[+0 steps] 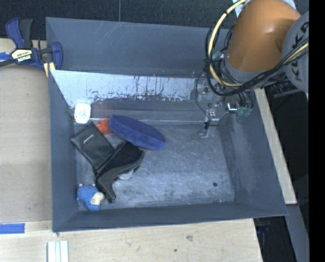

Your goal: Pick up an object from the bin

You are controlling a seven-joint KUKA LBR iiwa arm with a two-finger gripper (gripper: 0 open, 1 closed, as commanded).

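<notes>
Hovering over bare floor of grey metal bin (228,162), well right of flat blue oval pad (137,132): gripper (208,123), nothing seen in it, opening impossible to tell. Black boot-shaped piece (118,165) touches pad's lower-left edge. Advice: shift left, centre above pad, then descend.

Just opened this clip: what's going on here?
The robot arm reaches in from the right. Its gripper hangs over bare floor near the back right of the grey metal bin. The loose things all lie well apart from it on the left: a blue oval pad, a black boot-shaped piece, a flat black case, a small white piece and a small blue-and-yellow toy. The pick is not yet done.
</notes>
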